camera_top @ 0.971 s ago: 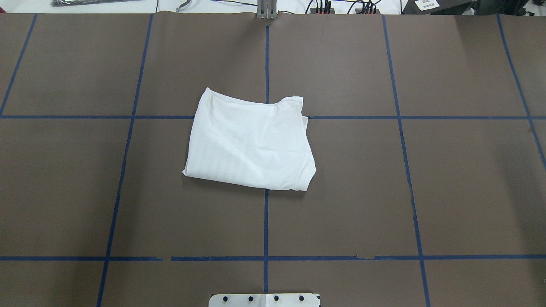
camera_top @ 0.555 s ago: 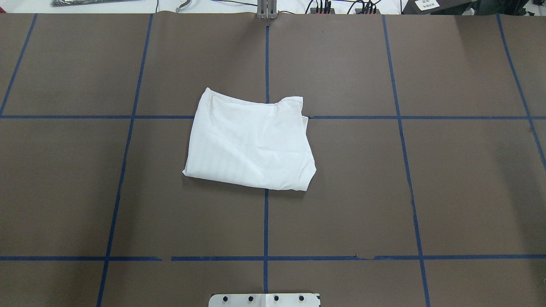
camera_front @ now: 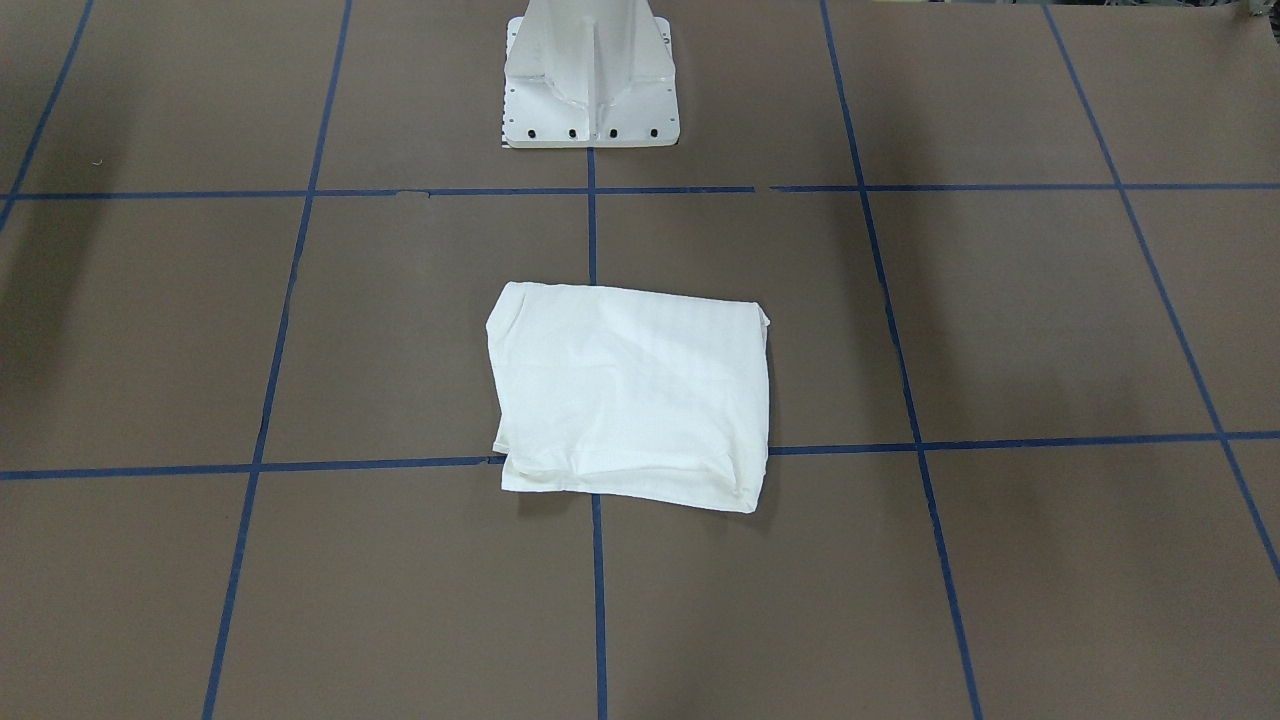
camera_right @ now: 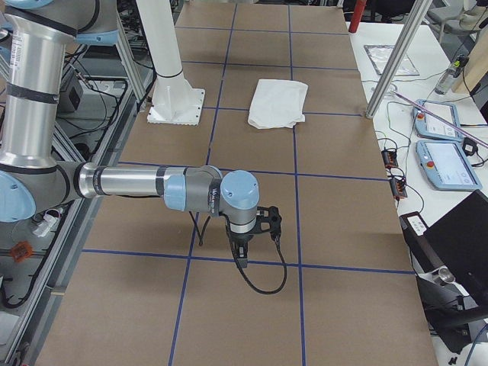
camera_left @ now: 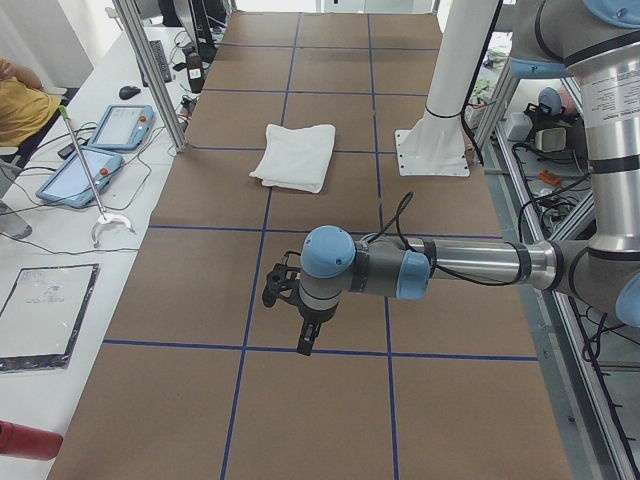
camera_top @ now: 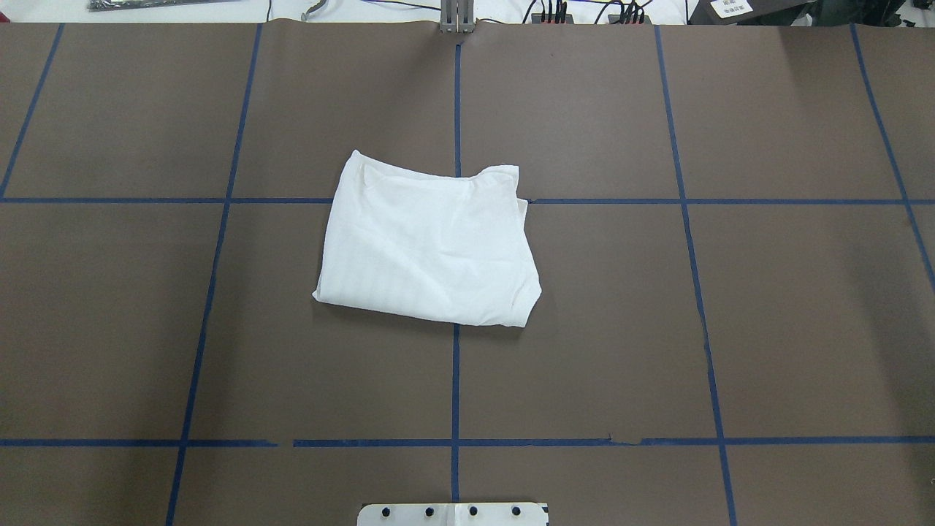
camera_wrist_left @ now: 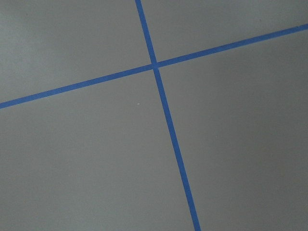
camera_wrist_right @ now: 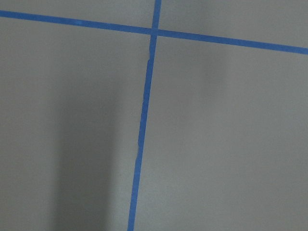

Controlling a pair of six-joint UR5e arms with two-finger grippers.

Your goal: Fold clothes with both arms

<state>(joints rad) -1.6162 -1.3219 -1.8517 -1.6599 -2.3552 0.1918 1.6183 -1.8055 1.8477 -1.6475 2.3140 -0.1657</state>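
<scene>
Near end, left side view: left arm [camera_left: 450, 265] stretched low over the table [camera_left: 200, 300], left gripper [camera_left: 305, 340] pointing down, jaw state cannot be told. Right gripper [camera_right: 242, 258] at the opposite end, also cannot tell. Farther in, the folded white T-shirt [camera_top: 427, 245] lies flat mid-table on a blue tape [camera_top: 456, 380] crossing, well apart from both grippers. White base block [camera_left: 432, 150] near it; tablets [camera_left: 122, 127] on the side bench.

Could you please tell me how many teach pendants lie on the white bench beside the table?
2. Both lie on the white bench, seen from the left end: the farther teach pendant and, beside it, the nearer teach pendant. More could lie outside the views.
</scene>
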